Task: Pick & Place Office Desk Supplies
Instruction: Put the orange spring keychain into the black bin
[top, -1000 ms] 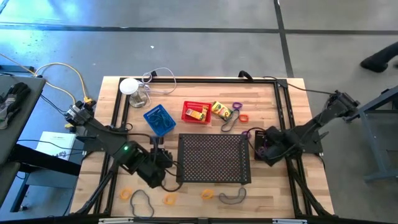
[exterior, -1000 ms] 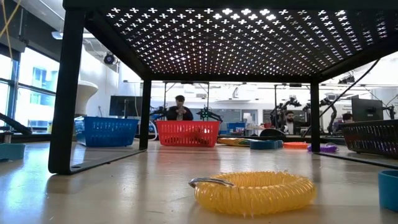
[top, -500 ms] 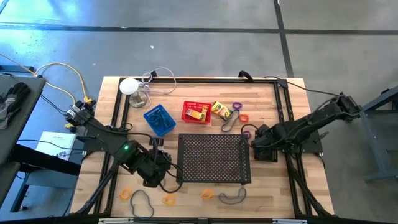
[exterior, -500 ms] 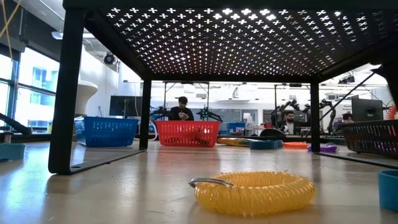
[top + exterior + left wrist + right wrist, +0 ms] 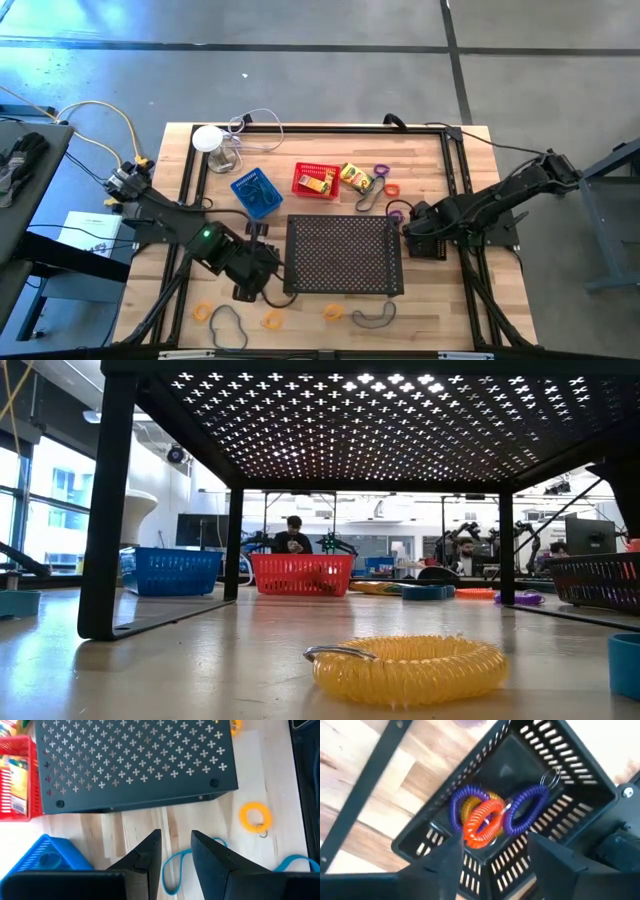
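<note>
Right claw (image 5: 492, 862) poised directly above the black mesh basket (image 5: 530, 780), its two dark fingers (image 5: 440, 865) spread apart and holding nothing. Within the basket lie coiled loops: an orange coil (image 5: 482, 822) on top, two purple coils (image 5: 525, 807) flanking it, and a yellow coil partly hidden beneath; a thin metal ring is attached to one purple coil. The basket is rectangular, with slotted walls and a solid dark floor. In the high view it sits at the right side of the wooden desk (image 5: 440, 300), just right of the large flat perforated tray (image 5: 344, 255), mostly covered by the right arm.

Left claw (image 5: 176, 851) hovers well above the desk, near the front-left corner of the tray, fingers slightly parted with bare wood between them; it grips nothing. Just beyond its tips lies a thin blue-tinted band loop (image 5: 175, 867), and farther off a yellow coil with a key ring (image 5: 255, 816).

Behind the tray: blue mesh basket (image 5: 253, 192), red mesh basket (image 5: 316, 181) holding one yellow crayon box, a second crayon box (image 5: 355, 178) beside it on the planks, then purple and orange loops. Further loops lie along the front edge of the desk (image 5: 272, 320). The low view shows a ribbed yellow coil (image 5: 405, 668) in front of the raised tray.
</note>
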